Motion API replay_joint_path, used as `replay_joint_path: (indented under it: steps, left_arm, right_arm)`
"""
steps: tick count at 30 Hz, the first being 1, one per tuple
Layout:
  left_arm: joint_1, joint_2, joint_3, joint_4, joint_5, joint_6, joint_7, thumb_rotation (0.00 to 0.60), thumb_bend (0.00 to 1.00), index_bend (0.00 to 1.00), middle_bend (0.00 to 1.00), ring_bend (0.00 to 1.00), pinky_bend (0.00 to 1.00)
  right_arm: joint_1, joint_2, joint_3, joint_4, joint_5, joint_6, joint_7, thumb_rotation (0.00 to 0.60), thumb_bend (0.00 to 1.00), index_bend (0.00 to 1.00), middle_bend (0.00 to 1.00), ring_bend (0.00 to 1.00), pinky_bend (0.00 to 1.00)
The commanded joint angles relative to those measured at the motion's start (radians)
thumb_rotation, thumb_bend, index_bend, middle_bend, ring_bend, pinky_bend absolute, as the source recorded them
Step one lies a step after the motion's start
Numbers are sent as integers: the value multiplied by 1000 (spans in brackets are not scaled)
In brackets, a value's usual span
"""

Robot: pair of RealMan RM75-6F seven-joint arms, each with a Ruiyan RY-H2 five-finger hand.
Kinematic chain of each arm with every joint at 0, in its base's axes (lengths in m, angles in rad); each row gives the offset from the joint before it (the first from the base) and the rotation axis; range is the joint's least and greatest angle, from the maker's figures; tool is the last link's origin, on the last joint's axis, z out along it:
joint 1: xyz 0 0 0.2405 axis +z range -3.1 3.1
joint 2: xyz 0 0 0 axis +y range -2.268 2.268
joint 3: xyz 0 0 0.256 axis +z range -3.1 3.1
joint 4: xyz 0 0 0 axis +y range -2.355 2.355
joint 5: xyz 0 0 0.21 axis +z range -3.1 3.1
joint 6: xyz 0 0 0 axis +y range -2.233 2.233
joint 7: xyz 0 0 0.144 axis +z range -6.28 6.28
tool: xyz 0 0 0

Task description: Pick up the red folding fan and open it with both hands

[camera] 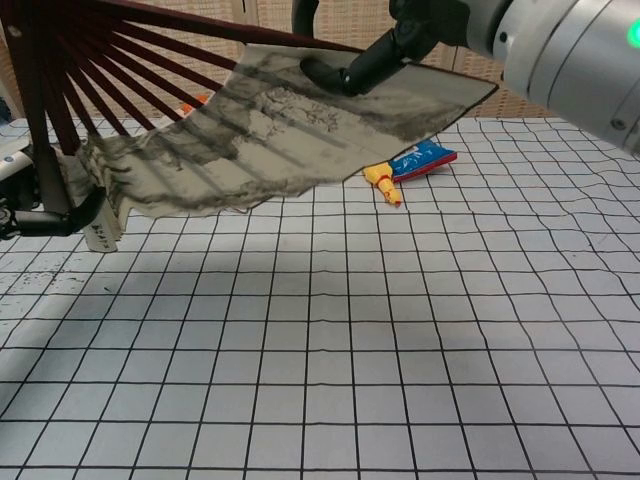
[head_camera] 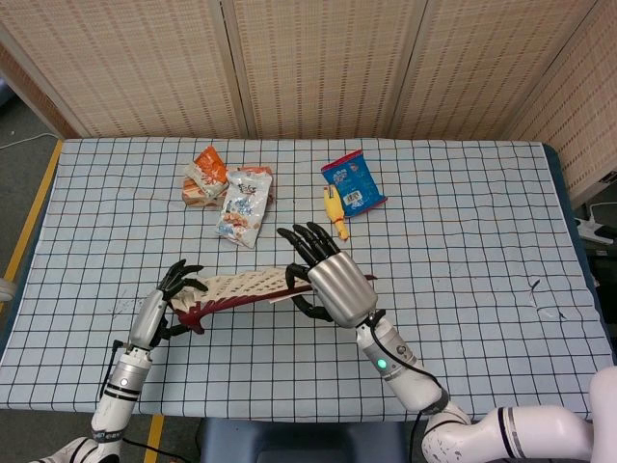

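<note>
The red folding fan (head_camera: pixel 241 287) is spread out above the checked table between my two hands. In the chest view the fan (camera: pixel 270 120) shows dark red ribs and a paper leaf with an ink landscape. My left hand (head_camera: pixel 172 299) grips the fan below the pivot at the lower left, and its fingers (camera: pixel 45 220) curl round the guard stick at the left edge. My right hand (head_camera: pixel 333 280) pinches the far edge of the leaf, seen at the top as the right hand (camera: pixel 400 45). The picture's edge cuts off most of the left hand in the chest view.
Behind the fan lie an orange snack packet (head_camera: pixel 205 176), a white snack packet (head_camera: pixel 245 204), a blue packet (head_camera: pixel 353 183) and a yellow toy (head_camera: pixel 335 214). The toy (camera: pixel 383 184) and blue packet (camera: pixel 424 158) show under the fan's right edge. Folding screens stand behind the table.
</note>
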Motion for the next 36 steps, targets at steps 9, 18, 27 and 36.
replay_joint_path:
  steps: [9, 18, 27, 36]
  left_arm:
    - [2, 17, 0, 20, -9, 4, 5, 600, 469, 0, 0, 0, 47]
    - [9, -4, -26, 54, -39, 23, -6, 600, 466, 0, 0, 0, 46]
    - [18, -17, -34, 140, -44, 47, 9, 600, 471, 0, 0, 0, 47]
    - [35, -53, 12, 261, -22, 47, 11, 600, 470, 0, 0, 0, 46]
  right_arm:
    - [-14, 57, -7, 3, -14, -6, 18, 600, 666, 702, 48, 0, 0]
    - [-41, 121, -23, -6, -33, -13, 68, 600, 666, 702, 48, 0, 0]
    - [-86, 184, -71, 13, -133, 14, 104, 600, 667, 700, 48, 0, 0]
    - [-147, 185, -164, 100, -294, 74, 102, 600, 667, 642, 48, 0, 0]
